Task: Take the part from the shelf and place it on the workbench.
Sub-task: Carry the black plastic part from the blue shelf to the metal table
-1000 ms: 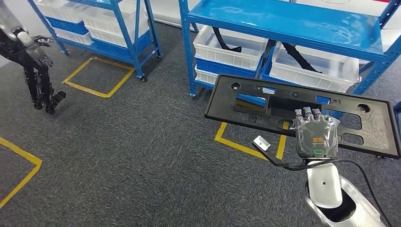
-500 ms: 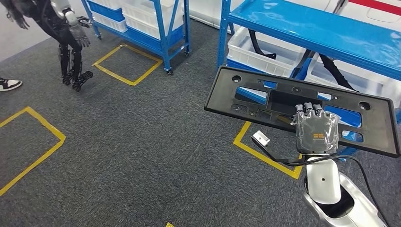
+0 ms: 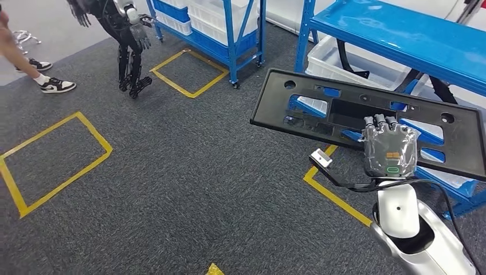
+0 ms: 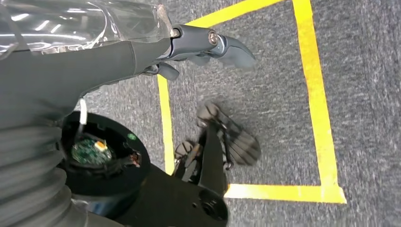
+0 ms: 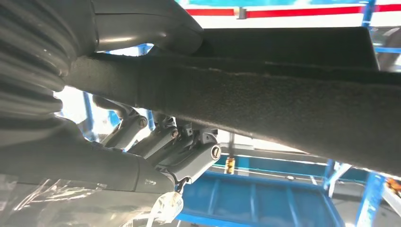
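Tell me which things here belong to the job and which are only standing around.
For the job:
- black panel, held in the air
- right robot hand, gripping it

Only around:
- blue shelf behind the panel
- white bins on the shelf
- yellow tape squares on the carpet
- a person's shoes

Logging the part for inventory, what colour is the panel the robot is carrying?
Black, seen best in the head view: the panel held by the right hand.

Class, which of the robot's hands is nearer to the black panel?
Right. The right hand grips the black panel; the left hand hangs far off over the carpet, holding nothing.
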### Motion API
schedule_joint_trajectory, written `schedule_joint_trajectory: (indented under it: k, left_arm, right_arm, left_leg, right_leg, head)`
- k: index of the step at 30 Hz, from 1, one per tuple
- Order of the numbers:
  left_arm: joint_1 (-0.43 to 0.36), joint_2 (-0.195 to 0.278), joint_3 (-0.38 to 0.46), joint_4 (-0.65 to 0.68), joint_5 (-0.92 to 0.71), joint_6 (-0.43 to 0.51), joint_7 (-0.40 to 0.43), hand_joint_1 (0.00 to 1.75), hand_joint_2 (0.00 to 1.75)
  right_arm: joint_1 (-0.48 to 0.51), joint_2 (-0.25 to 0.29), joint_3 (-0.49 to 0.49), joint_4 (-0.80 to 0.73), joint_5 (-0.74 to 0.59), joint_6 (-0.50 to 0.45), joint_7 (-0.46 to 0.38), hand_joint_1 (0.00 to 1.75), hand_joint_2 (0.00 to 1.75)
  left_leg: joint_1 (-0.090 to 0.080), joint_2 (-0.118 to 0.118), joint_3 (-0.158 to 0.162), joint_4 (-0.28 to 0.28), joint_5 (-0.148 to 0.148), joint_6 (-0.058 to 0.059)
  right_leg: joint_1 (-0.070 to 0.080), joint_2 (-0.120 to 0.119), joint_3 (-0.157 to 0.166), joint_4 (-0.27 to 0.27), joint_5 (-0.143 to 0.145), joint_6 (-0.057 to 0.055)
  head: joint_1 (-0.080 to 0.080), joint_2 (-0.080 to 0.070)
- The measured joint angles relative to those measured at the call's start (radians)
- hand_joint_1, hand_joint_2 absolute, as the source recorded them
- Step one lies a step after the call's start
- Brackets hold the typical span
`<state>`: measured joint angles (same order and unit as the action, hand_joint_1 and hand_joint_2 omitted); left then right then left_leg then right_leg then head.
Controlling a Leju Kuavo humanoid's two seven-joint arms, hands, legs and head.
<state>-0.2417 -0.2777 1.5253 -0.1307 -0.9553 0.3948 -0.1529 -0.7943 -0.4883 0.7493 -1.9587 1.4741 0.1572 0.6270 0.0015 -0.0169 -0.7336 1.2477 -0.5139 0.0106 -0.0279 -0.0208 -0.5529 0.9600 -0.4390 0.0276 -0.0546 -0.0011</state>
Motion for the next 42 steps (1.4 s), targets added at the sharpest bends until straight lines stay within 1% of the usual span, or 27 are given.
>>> schedule_joint_trajectory:
  k: [1, 2, 4, 6, 7, 9, 10, 12, 14, 15, 16, 17, 18, 19, 21, 23, 25, 27, 29, 31, 32, 33, 34, 36, 38, 40, 42]
  left_arm:
    - [-0.004, -0.002, -0.002, 0.000, -0.007, 0.000, 0.005, 0.00, 1.75]
    - [-0.007, -0.004, -0.005, 0.000, -0.016, 0.000, 0.011, 0.00, 1.75]
    - [-0.016, -0.008, -0.010, 0.000, -0.042, 0.000, 0.027, 0.00, 1.75]
    - [-0.029, -0.013, -0.017, 0.000, -0.071, 0.000, 0.044, 0.00, 1.75]
    - [-0.034, -0.017, -0.021, 0.000, -0.083, -0.001, 0.051, 0.00, 1.75]
    - [-0.040, -0.022, -0.030, 0.001, -0.103, -0.003, 0.061, 0.00, 1.75]
    - [-0.041, -0.026, -0.035, 0.001, -0.112, -0.005, 0.066, 0.00, 1.75]
    - [-0.046, -0.033, -0.045, 0.001, -0.139, -0.012, 0.079, 0.00, 1.75]
    - [-0.053, -0.042, -0.057, 0.002, -0.171, -0.021, 0.095, 0.00, 1.75]
    - [-0.055, -0.045, -0.064, 0.002, -0.182, -0.024, 0.102, 0.00, 1.75]
    - [-0.056, -0.048, -0.069, 0.003, -0.190, -0.025, 0.105, 0.00, 1.75]
    - [-0.057, -0.049, -0.074, 0.004, -0.194, -0.027, 0.107, 0.00, 1.75]
    - [-0.057, -0.049, -0.078, 0.005, -0.196, -0.026, 0.107, 0.00, 1.75]
    - [-0.057, -0.050, -0.083, 0.005, -0.196, -0.026, 0.107, 0.00, 1.75]
    - [-0.060, -0.051, -0.089, 0.006, -0.198, -0.025, 0.108, 0.00, 1.75]
    - [-0.061, -0.050, -0.095, 0.007, -0.208, -0.022, 0.108, 0.00, 1.75]
    - [-0.062, -0.050, -0.105, 0.007, -0.231, -0.019, 0.108, 0.00, 1.75]
    - [-0.064, -0.051, -0.116, 0.007, -0.254, -0.013, 0.107, 0.00, 1.75]
    - [-0.069, -0.053, -0.126, 0.009, -0.276, -0.005, 0.107, 0.00, 1.75]
    - [-0.072, -0.054, -0.137, 0.011, -0.303, -0.008, 0.113, 0.00, 1.75]
    - [-0.075, -0.055, -0.142, 0.013, -0.320, -0.015, 0.119, 0.00, 1.75]
    - [-0.079, -0.055, -0.149, 0.015, -0.335, -0.028, 0.115, 0.00, 1.75]
    - [-0.084, -0.056, -0.153, 0.019, -0.346, -0.044, 0.091, 0.00, 1.75]
    - [-0.098, -0.058, -0.159, 0.031, -0.366, -0.078, -0.009, 0.00, 1.75]
    - [-0.125, -0.063, -0.166, 0.044, -0.422, -0.150, -0.140, 0.00, 1.75]
    - [-0.200, -0.070, -0.204, 0.052, -0.524, -0.325, -0.244, 0.00, 1.75]
    - [-0.319, -0.075, -0.267, 0.058, -0.594, -0.517, -0.287, 0.00, 1.75]
  right_arm:
    - [-0.006, 0.006, 0.007, 0.010, -0.004, -0.008, -0.002, 1.75, 1.75]
    - [-0.011, 0.014, 0.015, 0.019, -0.008, -0.015, -0.004, 1.75, 1.75]
    - [-0.027, 0.031, 0.030, 0.038, -0.019, -0.029, -0.010, 1.75, 1.75]
    - [-0.047, 0.046, 0.043, 0.060, -0.031, -0.045, -0.014, 1.75, 1.75]
    - [-0.056, 0.054, 0.049, 0.073, -0.035, -0.050, -0.016, 1.75, 1.75]
    - [-0.068, 0.072, 0.064, 0.096, -0.040, -0.055, -0.019, 1.75, 1.75]
    - [-0.072, 0.080, 0.071, 0.107, -0.042, -0.056, -0.020, 1.75, 1.75]
    - [-0.078, 0.092, 0.084, 0.128, -0.049, -0.064, -0.019, 1.75, 1.75]
    - [-0.081, 0.102, 0.095, 0.151, -0.058, -0.083, -0.015, 1.75, 1.75]
    - [-0.082, 0.106, 0.102, 0.163, -0.061, -0.091, -0.013, 1.75, 1.75]
    - [-0.081, 0.111, 0.108, 0.175, -0.063, -0.096, -0.012, 1.75, 1.75]
    - [-0.081, 0.115, 0.115, 0.185, -0.064, -0.098, -0.011, 1.75, 1.75]
    - [-0.081, 0.119, 0.120, 0.194, -0.064, -0.098, -0.011, 1.75, 1.75]
    - [-0.081, 0.122, 0.125, 0.200, -0.064, -0.098, -0.011, 1.75, 1.75]
    - [-0.085, 0.127, 0.131, 0.215, -0.063, -0.102, -0.011, 1.75, 1.75]
    - [-0.089, 0.134, 0.138, 0.228, -0.062, -0.107, -0.010, 1.75, 1.75]
    - [-0.095, 0.143, 0.146, 0.235, -0.062, -0.113, -0.011, 1.75, 1.75]
    - [-0.108, 0.155, 0.153, 0.247, -0.062, -0.124, -0.014, 1.75, 1.75]
    - [-0.121, 0.171, 0.160, 0.268, -0.066, -0.144, -0.023, 1.75, 1.75]
    - [-0.132, 0.192, 0.170, 0.294, -0.077, -0.171, -0.036, 1.75, 1.75]
    - [-0.138, 0.206, 0.176, 0.309, -0.084, -0.185, -0.043, 1.75, 1.75]
    - [-0.145, 0.219, 0.182, 0.325, -0.087, -0.192, -0.045, 1.75, 1.75]
    - [-0.150, 0.229, 0.187, 0.337, -0.081, -0.184, -0.038, 1.75, 1.75]
    - [-0.151, 0.231, 0.191, 0.345, -0.053, -0.129, 0.007, 1.75, 1.75]
    - [-0.125, 0.205, 0.182, 0.327, -0.016, -0.054, 0.049, 1.75, 1.75]
    - [-0.073, 0.162, 0.160, 0.285, 0.011, 0.005, 0.060, 1.75, 1.75]
    - [-0.018, 0.117, 0.135, 0.236, 0.017, 0.038, 0.060, 1.75, 1.75]
  left_leg:
    - [0.001, 0.003, -0.012, 0.026, -0.003, 0.000]
    - [0.001, 0.006, 0.000, 0.004, 0.013, 0.001]
    - [-0.004, 0.030, 0.077, -0.144, 0.075, 0.013]
    - [-0.014, 0.060, 0.143, -0.270, 0.114, 0.026]
    - [-0.018, 0.067, 0.154, -0.293, 0.119, 0.031]
    - [-0.020, 0.050, 0.153, -0.300, 0.123, 0.037]
    - [-0.018, 0.042, 0.155, -0.303, 0.126, 0.041]
    - [-0.012, 0.026, 0.158, -0.311, 0.133, 0.050]
    - [-0.010, 0.008, 0.159, -0.312, 0.135, 0.055]
    - [-0.009, -0.003, 0.159, -0.312, 0.135, 0.056]
    - [-0.009, -0.015, 0.160, -0.311, 0.135, 0.056]
    - [-0.008, -0.027, 0.161, -0.310, 0.134, 0.056]
    - [-0.006, -0.040, 0.162, -0.309, 0.133, 0.054]
    - [-0.004, -0.051, 0.162, -0.306, 0.131, 0.051]
    - [-0.004, -0.072, 0.155, -0.296, 0.127, 0.039]
    - [-0.005, -0.088, 0.144, -0.292, 0.128, 0.028]
    - [-0.001, -0.097, 0.136, -0.290, 0.129, 0.018]
    - [-0.001, -0.059, 0.109, -0.237, 0.101, 0.008]
    - [-0.002, -0.010, 0.043, -0.103, 0.041, 0.000]
    - [0.000, 0.004, -0.019, 0.017, 0.004, -0.002]
    - [0.000, 0.006, -0.027, 0.027, 0.010, 0.000]
    - [-0.001, 0.008, -0.012, -0.008, 0.033, 0.005]
    - [-0.005, 0.017, 0.021, -0.078, 0.066, 0.014]
    - [-0.021, 0.062, 0.097, -0.227, 0.120, 0.035]
    - [-0.034, 0.080, 0.129, -0.285, 0.134, 0.047]
    - [-0.032, 0.045, 0.128, -0.288, 0.141, 0.052]
    - [-0.024, 0.012, 0.128, -0.296, 0.149, 0.060]
  right_leg:
    - [0.001, -0.011, 0.000, 0.000, 0.000, 0.000]
    - [0.002, -0.021, 0.000, 0.000, -0.001, 0.000]
    - [0.005, -0.041, 0.002, 0.000, -0.002, 0.001]
    - [0.010, -0.058, 0.002, 0.001, -0.004, 0.006]
    - [0.013, -0.065, 0.002, 0.001, -0.005, 0.009]
    - [0.014, -0.079, 0.004, -0.001, -0.006, 0.017]
    - [0.013, -0.075, 0.004, 0.002, -0.011, 0.022]
    - [0.008, -0.038, -0.020, 0.059, -0.050, 0.029]
    - [0.006, 0.004, -0.083, 0.196, -0.116, 0.034]
    - [0.006, 0.012, -0.116, 0.263, -0.138, 0.036]
    - [0.005, 0.016, -0.137, 0.300, -0.142, 0.038]
    - [0.003, 0.017, -0.138, 0.296, -0.126, 0.040]
    - [0.001, 0.019, -0.119, 0.248, -0.091, 0.042]
    - [-0.004, 0.029, -0.086, 0.172, -0.050, 0.045]
    - [-0.013, 0.067, -0.032, 0.048, -0.003, 0.049]
    - [-0.014, 0.084, -0.022, 0.019, -0.002, 0.042]
    - [-0.011, 0.061, -0.025, 0.020, -0.001, 0.027]
    - [-0.010, 0.040, -0.022, 0.019, 0.000, 0.013]
    - [-0.007, 0.022, -0.021, 0.018, -0.002, 0.003]
    - [-0.002, 0.003, -0.020, 0.018, -0.004, -0.001]
    - [0.000, -0.007, -0.018, 0.018, -0.006, -0.003]
    - [0.003, -0.016, -0.017, 0.018, -0.007, -0.004]
    - [0.006, -0.027, -0.014, 0.018, -0.009, -0.004]
    - [0.011, -0.050, -0.008, 0.018, -0.015, -0.002]
    - [0.014, -0.076, -0.003, 0.017, -0.021, 0.006]
    - [0.014, -0.100, 0.001, 0.017, -0.028, 0.015]
    - [0.011, -0.063, -0.011, 0.054, -0.056, 0.023]
  head:
    - [0.000, 0.000]
    - [0.000, 0.000]
    - [0.000, 0.000]
    - [0.000, 0.000]
    - [0.000, 0.000]
    - [0.001, 0.000]
    - [0.001, 0.000]
    - [0.001, 0.000]
    - [0.001, 0.000]
    - [0.001, 0.000]
    - [0.001, 0.000]
    - [0.001, 0.000]
    - [0.001, 0.000]
    - [0.001, 0.000]
    - [0.001, 0.000]
    - [0.001, 0.000]
    - [0.001, 0.000]
    - [0.000, 0.000]
    - [0.000, 0.000]
    - [0.000, 0.000]
    - [0.000, 0.000]
    - [0.000, 0.000]
    - [0.000, 0.000]
    - [0.000, 0.000]
    - [0.001, 0.000]
    - [0.001, 0.000]
    - [0.001, 0.000]
